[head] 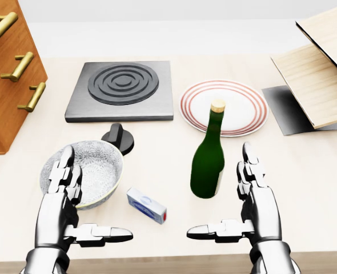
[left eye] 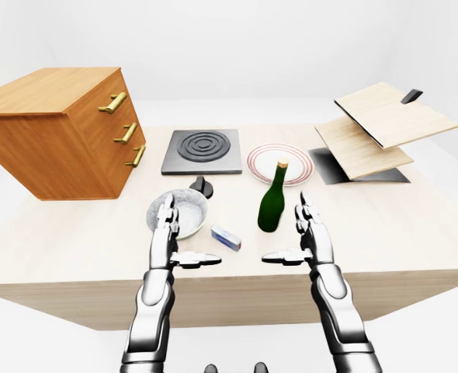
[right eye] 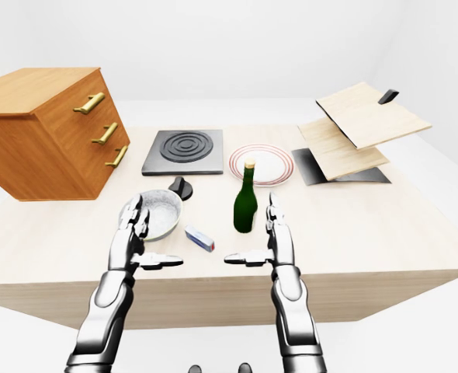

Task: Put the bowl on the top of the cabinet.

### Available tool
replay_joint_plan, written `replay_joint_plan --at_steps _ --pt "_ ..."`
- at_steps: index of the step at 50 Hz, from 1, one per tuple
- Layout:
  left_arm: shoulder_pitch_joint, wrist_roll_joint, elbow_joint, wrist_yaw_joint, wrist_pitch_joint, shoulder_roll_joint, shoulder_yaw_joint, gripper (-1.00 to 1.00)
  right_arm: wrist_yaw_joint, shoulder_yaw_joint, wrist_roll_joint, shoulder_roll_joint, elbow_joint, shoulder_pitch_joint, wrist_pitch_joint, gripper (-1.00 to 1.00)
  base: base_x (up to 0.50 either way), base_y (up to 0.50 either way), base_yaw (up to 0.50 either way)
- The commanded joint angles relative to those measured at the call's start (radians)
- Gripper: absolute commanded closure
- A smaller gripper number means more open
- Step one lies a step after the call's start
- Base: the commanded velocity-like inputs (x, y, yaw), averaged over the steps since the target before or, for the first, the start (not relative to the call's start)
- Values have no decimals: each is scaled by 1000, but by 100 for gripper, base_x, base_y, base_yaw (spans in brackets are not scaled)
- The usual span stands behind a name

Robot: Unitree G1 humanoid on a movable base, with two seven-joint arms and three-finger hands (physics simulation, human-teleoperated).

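A grey speckled bowl [head: 97, 165] sits on the pale table [head: 305, 171], below the black hob. My left hand [head: 80, 205] hovers open over the bowl's lower left rim, fingers straight, thumb pointing right, holding nothing. Open as well, my right hand [head: 237, 200] stands just right of a green bottle [head: 208, 160], apart from it. The wooden cabinet [left eye: 58, 128] with three brass handles stands at the table's left end; its flat top [left eye: 46, 89] is bare.
A black hob [head: 123, 91] and a red-rimmed plate [head: 245, 103] lie above the bowl and bottle. A black knob [head: 119, 137] touches the bowl's upper edge. A small blue-and-white box [head: 147, 205] lies between my hands. Stacked wooden boards [left eye: 384, 128] stand at the right.
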State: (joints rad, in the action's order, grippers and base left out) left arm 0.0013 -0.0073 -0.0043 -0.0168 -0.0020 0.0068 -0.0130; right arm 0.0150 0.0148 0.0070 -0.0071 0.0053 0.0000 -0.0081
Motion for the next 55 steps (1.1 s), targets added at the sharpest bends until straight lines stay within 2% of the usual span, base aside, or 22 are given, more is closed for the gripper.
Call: replay_joint_plan --at_steps 1,7,8,11,13,16,23,26,33,39,48,55 --pt "3 -19 -13 -32 2 10 -22 -100 22 22 8 -11 12 -1 -16 -100 0 0 0" --pt "7 -26 -20 -35 1 10 -23 -100 21 21 7 -10 17 0 -28 -100 0 0 0" --pt "9 -25 -23 -35 -9 10 -23 -100 19 20 4 -10 11 1 -27 -100 0 0 0" --pt "24 -12 -51 -33 -55 9 -18 -100 2 9 -33 -10 -22 19 -73 -100 0 0 0" --pt "53 -8 -115 -37 -85 5 -13 -100 -15 -2 -77 -9 -99 55 -79 -100 0 0 0" --pt "87 3 -193 -33 -85 1 -9 -100 -9 -17 -104 -6 -177 87 -79 -100 0 0 0" --pt "189 35 -521 21 -85 -19 -29 -100 -33 -43 -215 0 -399 178 -79 -100 0 0 0" --pt "206 42 -562 24 -85 -22 -30 -100 -44 -48 -253 0 -440 199 -79 -100 0 0 0" --pt "210 45 -572 26 -85 -25 -34 -100 -66 -48 -326 4 -524 224 -79 -100 0 0 0" --pt "205 50 -568 27 -85 -24 -34 -100 -65 -47 -327 4 -537 220 -79 -100 0 4 0" --pt "206 52 -570 26 -85 -23 -30 -100 -80 -43 -328 1 -491 222 -79 -100 0 48 0" --pt "209 51 -564 23 -85 -22 -28 -100 -65 -43 -321 4 -535 223 -79 -100 0 50 0"
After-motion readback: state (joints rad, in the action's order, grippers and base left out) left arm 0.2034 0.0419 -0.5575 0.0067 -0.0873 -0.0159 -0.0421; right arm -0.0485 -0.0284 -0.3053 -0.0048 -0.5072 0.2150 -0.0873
